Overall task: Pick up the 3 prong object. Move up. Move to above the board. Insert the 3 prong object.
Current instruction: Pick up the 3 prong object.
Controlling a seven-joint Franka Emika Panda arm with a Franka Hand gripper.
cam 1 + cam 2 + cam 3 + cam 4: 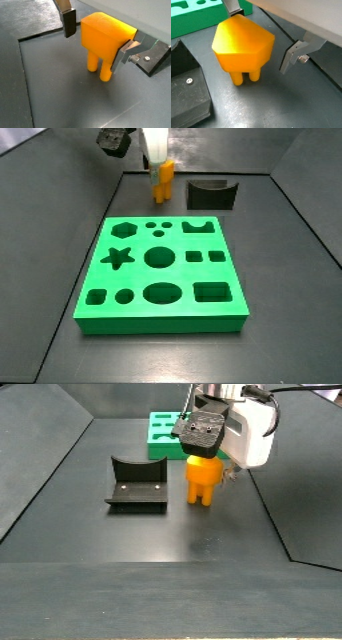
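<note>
Fixture (135,484): left, on dark floor, apart from the piece. 3 prong object (202,479): upright, prongs on floor, not lifted. Gripper (97,35): straddling it, fingers (68,22) apart, not clamped. Board (163,275): three small holes empty. Pending: grasp, lift, carry, insert.

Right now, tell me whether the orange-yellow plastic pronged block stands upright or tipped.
Upright: the 3 prong object stands on its prongs, between the gripper's fingers.

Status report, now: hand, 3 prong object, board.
Hand open, straddling the 3 prong object, fingers not closed on it. Object upright on floor, prongs down. Board holes unoccupied. Dark block beside object, apart.
</note>
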